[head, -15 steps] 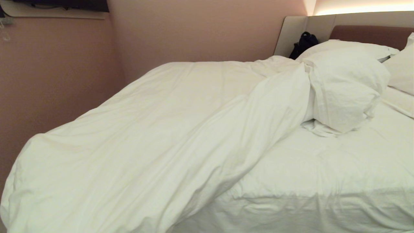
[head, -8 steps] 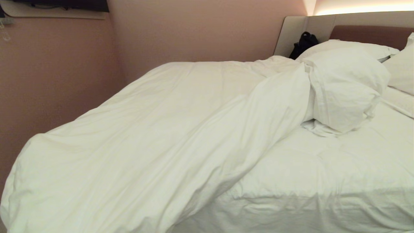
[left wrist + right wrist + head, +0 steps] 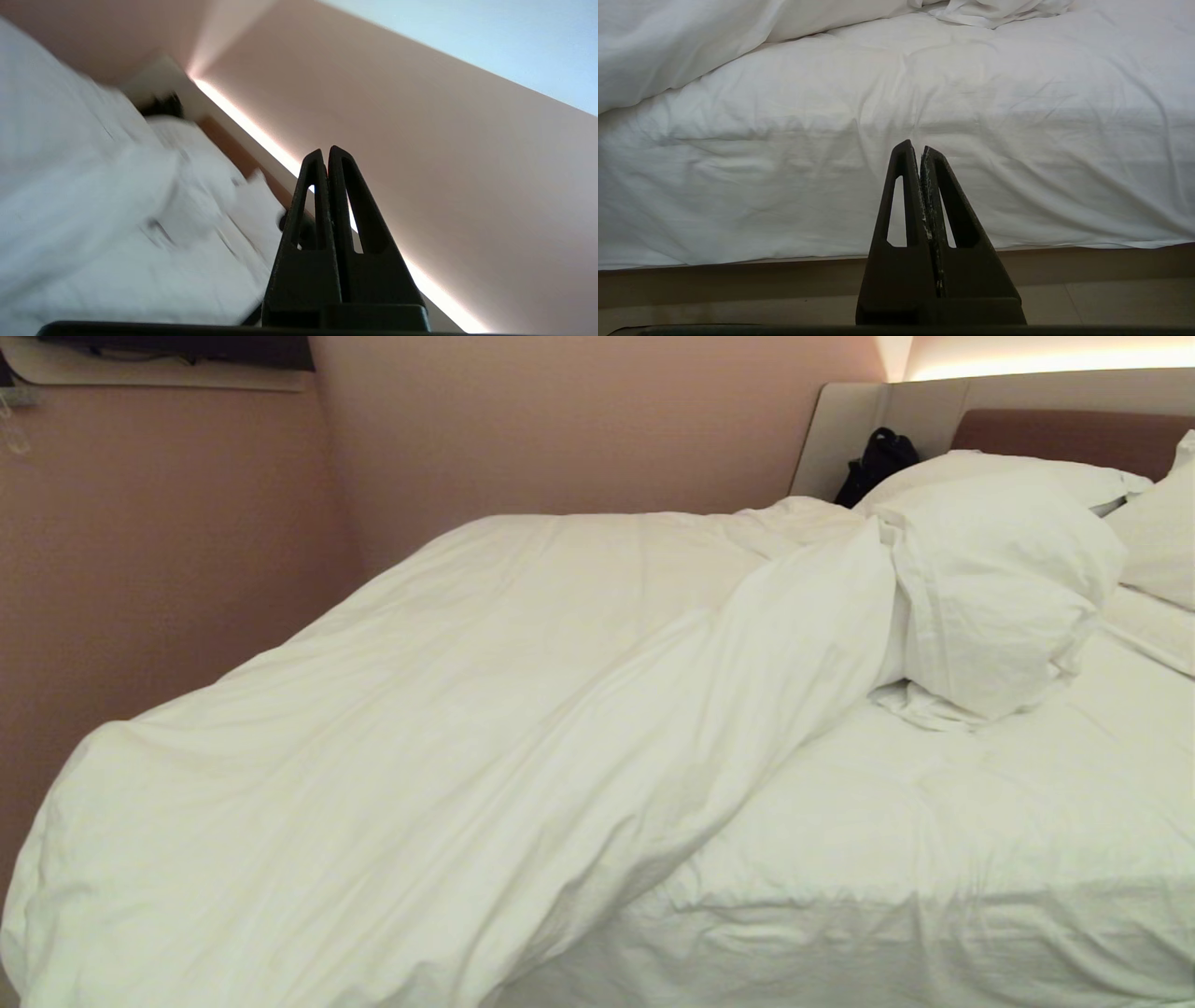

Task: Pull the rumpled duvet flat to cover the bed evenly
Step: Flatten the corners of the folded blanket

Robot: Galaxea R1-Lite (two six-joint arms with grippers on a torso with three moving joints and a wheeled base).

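Small room with pinkish walls and a glowing light strip above the brown headboard (image 3: pixel 1074 434), plus a black bag (image 3: pixel 878 462) tucked in the corner behind the pillows (image 3: pixel 999 579). In the head view the bed (image 3: pixel 934 933) fills nearly everything. The duvet (image 3: pixel 448 728) is bunched onto the left half, its long axis running diagonally from the near left corner, where it spills over the edge, up toward the pillows at the far right. The right half of the mattress shows only the fitted sheet (image 3: pixel 980 821). Neither arm shows here.

Left wrist view: the left gripper (image 3: pixel 325 156) has its fingers pressed together on nothing and points up past the blurred bedding toward the wall and light strip, so it's well apart from any cloth.

Right wrist view: the right gripper (image 3: pixel 915 151) is low by the floor, facing the sheeted side of the mattress, fingers also pressed together and empty. The duvet's folded edge lies above it, off to one side.

My take: nothing's been grabbed yet, so the job has barely begun. To do it well, I'd spread the fingers, pinch the thick folded edge running down the middle, not the thin sheet under it, and drag it sideways toward the bare right half. Pull low and slow so the far side doesn't slide off the bed.
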